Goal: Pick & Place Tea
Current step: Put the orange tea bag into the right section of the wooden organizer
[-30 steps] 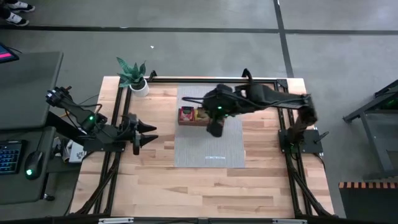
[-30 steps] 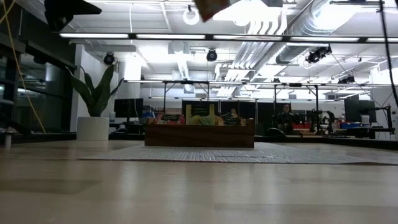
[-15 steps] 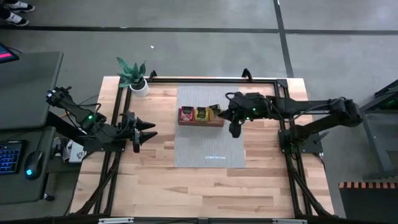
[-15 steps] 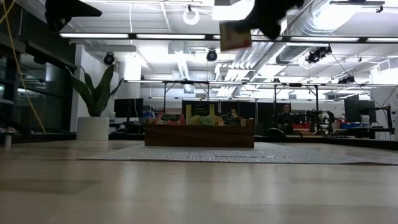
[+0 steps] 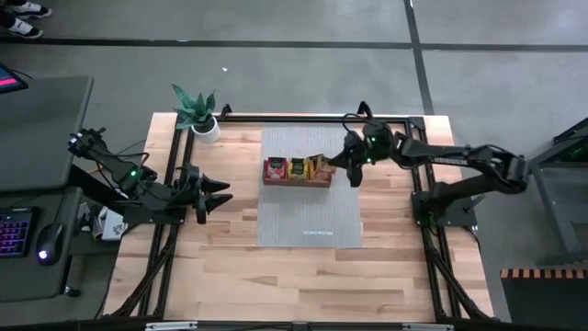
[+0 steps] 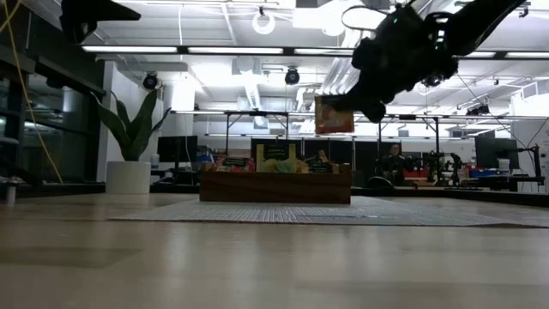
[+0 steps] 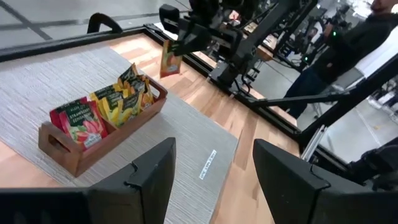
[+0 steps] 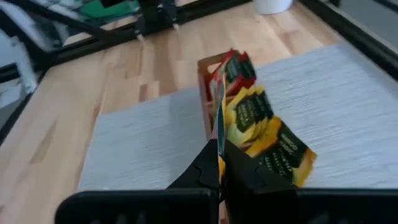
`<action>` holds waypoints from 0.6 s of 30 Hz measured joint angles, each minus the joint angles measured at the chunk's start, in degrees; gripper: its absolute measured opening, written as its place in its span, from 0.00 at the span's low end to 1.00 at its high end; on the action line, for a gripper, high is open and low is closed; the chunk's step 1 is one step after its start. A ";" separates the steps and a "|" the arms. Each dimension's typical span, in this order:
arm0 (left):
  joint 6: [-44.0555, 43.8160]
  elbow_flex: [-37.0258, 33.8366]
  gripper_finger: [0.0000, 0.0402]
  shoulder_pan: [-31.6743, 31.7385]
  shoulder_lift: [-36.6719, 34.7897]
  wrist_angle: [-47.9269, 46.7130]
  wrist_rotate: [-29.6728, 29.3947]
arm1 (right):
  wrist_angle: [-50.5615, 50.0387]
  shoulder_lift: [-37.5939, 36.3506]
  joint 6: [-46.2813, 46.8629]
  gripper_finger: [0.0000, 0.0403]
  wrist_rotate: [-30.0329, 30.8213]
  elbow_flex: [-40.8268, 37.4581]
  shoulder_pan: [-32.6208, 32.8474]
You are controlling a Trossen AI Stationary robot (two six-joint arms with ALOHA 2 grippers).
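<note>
Right gripper: my right gripper (image 6: 347, 105) is pinched tight on the top edge of one tea packet (image 6: 334, 116), which hangs in the air just above the right end of the wooden tray (image 6: 274, 186).
Held packet: orange-red and yellow, hanging roughly upright (edge-on from my own wrist, so I cannot read its label).
Tray: it sits on the grey mat (image 5: 310, 216); red packets (image 7: 79, 122) fill the end farthest from me, yellow packets (image 7: 117, 104) the middle, and more packets (image 7: 138, 86) stand at my end.
Step in hand: I judge this to be the lowering into the tray's near-end compartment.
Doing it well: keep the packet vertical, line its flat face with those already standing, lower into the gap, release only once its bottom edge is below the tray wall.
Risk: a tilted packet may catch the wall or knock neighbours.
Left gripper: my left gripper (image 5: 219, 196) waits well left of the tray, fingers apart, holding nothing.
</note>
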 joint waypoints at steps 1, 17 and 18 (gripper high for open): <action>-0.78 0.00 0.53 0.00 -0.03 0.00 -0.09 | 0.41 0.82 -0.84 0.00 -1.70 0.00 -0.91; -1.74 0.00 0.53 0.00 -0.02 0.00 -1.87 | 9.83 15.49 -4.65 0.00 -9.43 0.02 -3.82; -1.73 0.00 0.53 0.00 -0.02 0.01 -1.87 | 10.24 15.97 -4.72 0.00 -9.37 0.02 -3.82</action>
